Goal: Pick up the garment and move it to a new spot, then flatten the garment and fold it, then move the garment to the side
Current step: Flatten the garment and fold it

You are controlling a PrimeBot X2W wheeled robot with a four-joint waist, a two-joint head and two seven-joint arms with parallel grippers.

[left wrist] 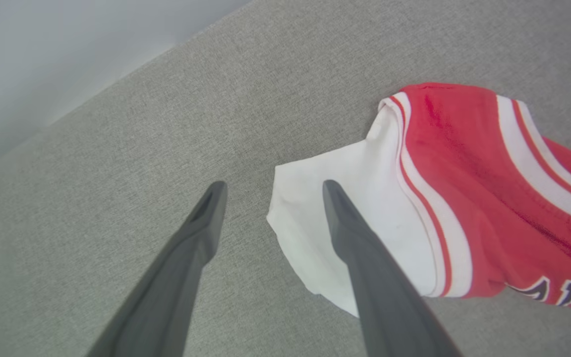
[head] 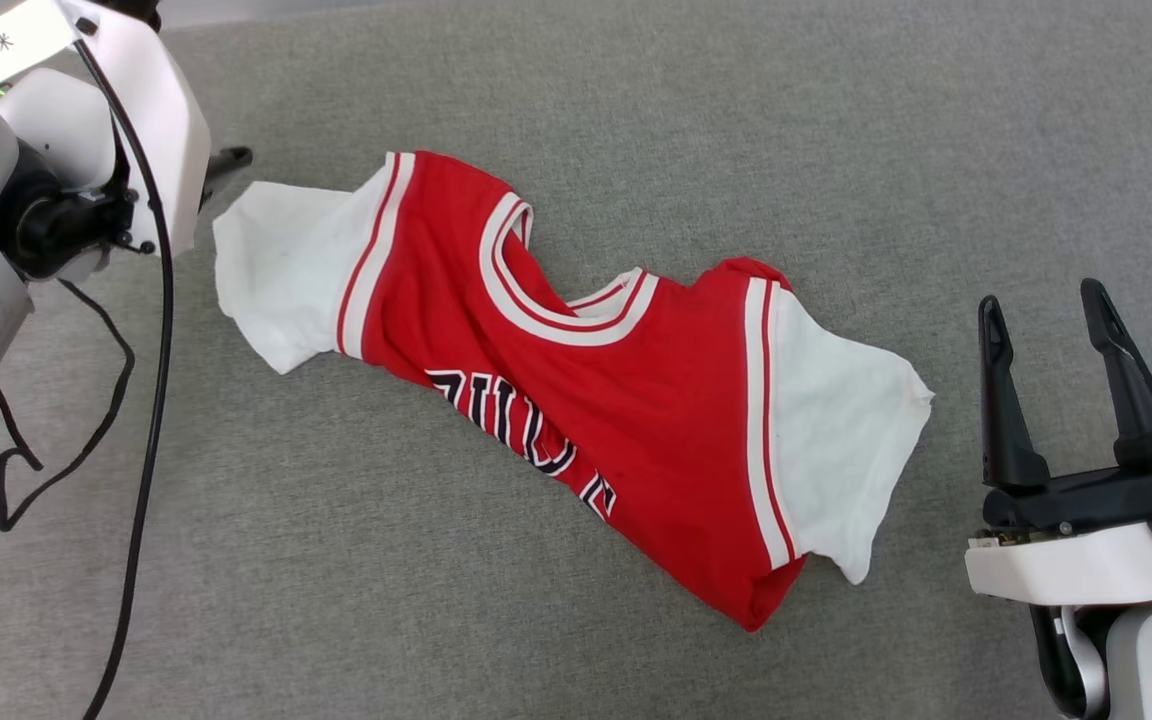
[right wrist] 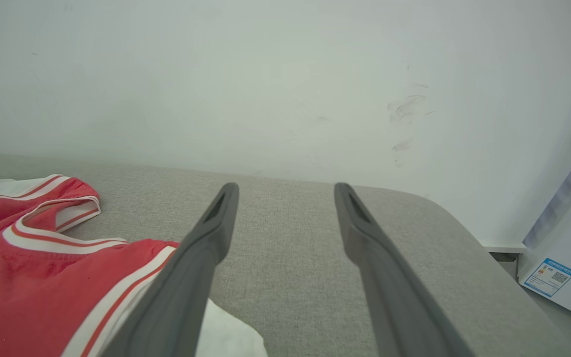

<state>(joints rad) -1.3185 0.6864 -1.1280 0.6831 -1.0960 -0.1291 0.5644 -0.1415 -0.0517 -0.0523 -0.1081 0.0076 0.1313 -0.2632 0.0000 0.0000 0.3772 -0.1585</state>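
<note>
1. The left gripper [left wrist: 274, 184] has its two dark fingers spread wide and holds nothing. One finger lies across the edge of a white sleeve [left wrist: 315, 238] and the other over bare cloth. I cannot tell whether the tips touch.
2. The right gripper [head: 1043, 293] is also spread wide and empty. It sits near the other white sleeve [head: 846, 440], apart from it.
3. The garment [head: 636, 400], a red jersey T-shirt, lies slantwise between the two grippers on the grey upholstered surface [head: 736, 90]. It is front up, with the collar [head: 556, 315] rucked. The body is bunched, so a fold cuts off the black lettering [head: 526, 430].
4. It looks like light, limp knit. It should sag and double over from any single grip. It is not fragile, and it will likely drag rather than slide on the textured cloth.
5. The best holds are probably the shoulder seams beside the striped trim [head: 766, 420], one per gripper. The fingers would need to come in low so that they pinch both layers.
</note>
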